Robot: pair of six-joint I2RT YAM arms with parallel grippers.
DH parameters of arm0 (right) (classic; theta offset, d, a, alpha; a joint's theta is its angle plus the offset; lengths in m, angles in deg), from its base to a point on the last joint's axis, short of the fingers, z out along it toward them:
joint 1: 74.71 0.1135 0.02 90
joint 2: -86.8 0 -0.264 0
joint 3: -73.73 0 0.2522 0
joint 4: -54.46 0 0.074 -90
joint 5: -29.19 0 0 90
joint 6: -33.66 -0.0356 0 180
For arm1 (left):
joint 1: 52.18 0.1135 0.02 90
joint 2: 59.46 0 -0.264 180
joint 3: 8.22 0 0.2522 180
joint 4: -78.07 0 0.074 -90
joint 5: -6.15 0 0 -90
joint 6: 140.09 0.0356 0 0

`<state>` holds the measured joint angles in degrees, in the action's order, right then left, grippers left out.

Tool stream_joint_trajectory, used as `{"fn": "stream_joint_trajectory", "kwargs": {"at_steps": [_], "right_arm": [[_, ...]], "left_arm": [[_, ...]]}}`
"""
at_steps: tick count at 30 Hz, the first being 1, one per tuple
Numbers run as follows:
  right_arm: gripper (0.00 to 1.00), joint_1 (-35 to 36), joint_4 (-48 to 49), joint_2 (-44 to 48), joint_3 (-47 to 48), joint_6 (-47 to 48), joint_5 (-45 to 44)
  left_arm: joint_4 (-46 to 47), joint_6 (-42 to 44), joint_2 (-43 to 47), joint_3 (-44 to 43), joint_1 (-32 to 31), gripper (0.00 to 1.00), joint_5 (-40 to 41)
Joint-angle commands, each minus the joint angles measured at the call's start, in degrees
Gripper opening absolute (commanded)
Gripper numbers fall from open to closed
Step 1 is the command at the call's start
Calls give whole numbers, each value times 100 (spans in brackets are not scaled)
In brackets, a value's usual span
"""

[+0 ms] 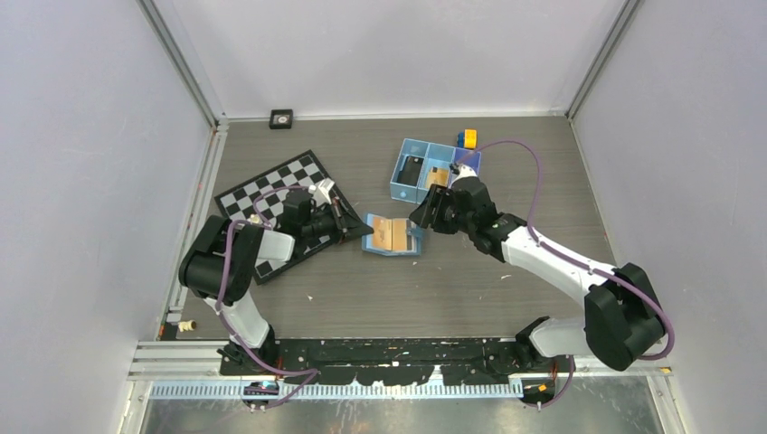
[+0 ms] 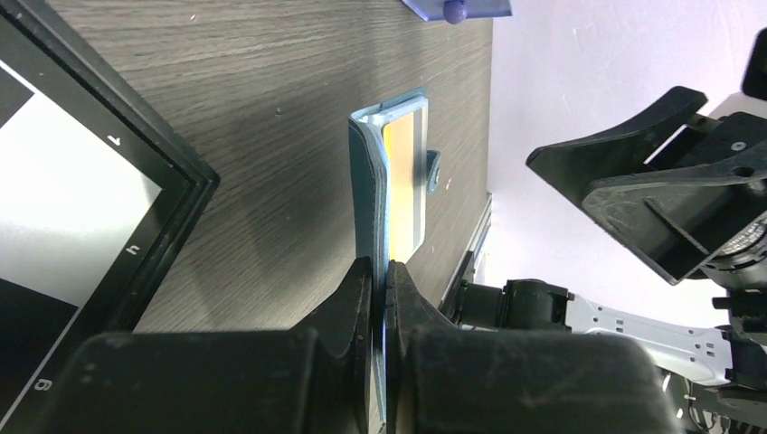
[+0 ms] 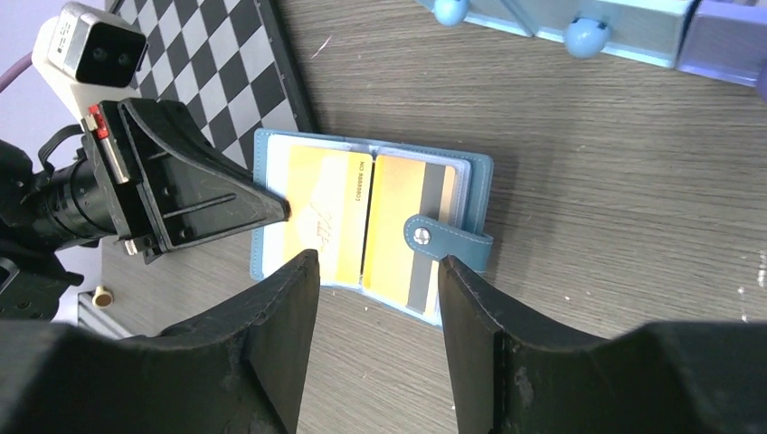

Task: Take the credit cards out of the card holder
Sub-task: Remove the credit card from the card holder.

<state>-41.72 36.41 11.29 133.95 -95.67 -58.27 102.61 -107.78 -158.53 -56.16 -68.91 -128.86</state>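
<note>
Held open above the worktop (image 1: 452, 289) between the two arms, the card holder (image 3: 271, 149) shows two orange-tan credit cards (image 3: 321, 212) in its pockets; any cards beneath are hidden. The left fingers (image 2: 353, 298) are pinched tight on its left edge. The right fingers (image 3: 289, 307) hang spread above it, holding nothing, at its far right corner. A chessboard (image 1: 271, 194) lies beside it, probably just apart.
</note>
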Motion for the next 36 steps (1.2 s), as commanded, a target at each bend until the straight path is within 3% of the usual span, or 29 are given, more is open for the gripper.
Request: {"fn": "stream_joint_trajectory", "kwargs": {"at_steps": [1,7,14,21,31,36], "right_arm": [[54,-3,702,58,-113,167,667],[46,-8,1320,-909,80,-203,1788],[45,-16,1406,-1508,265,-384,2130],[44,-301,2178,-1597,-32,-825,2528],[41,-416,2873,-1585,-274,-1172,2857],[40,-466,3284,-1652,-387,-1473,3009]], "left_arm": [[668,-150,349,52,31,0,-113],[1053,-440,307,106,27,0,-236],[1755,-980,293,168,34,0,-462],[2104,-1306,223,115,-32,0,-652],[3903,-2495,-628,74,-102,0,-903],[3998,-2554,-693,64,-103,0,-904]]}}
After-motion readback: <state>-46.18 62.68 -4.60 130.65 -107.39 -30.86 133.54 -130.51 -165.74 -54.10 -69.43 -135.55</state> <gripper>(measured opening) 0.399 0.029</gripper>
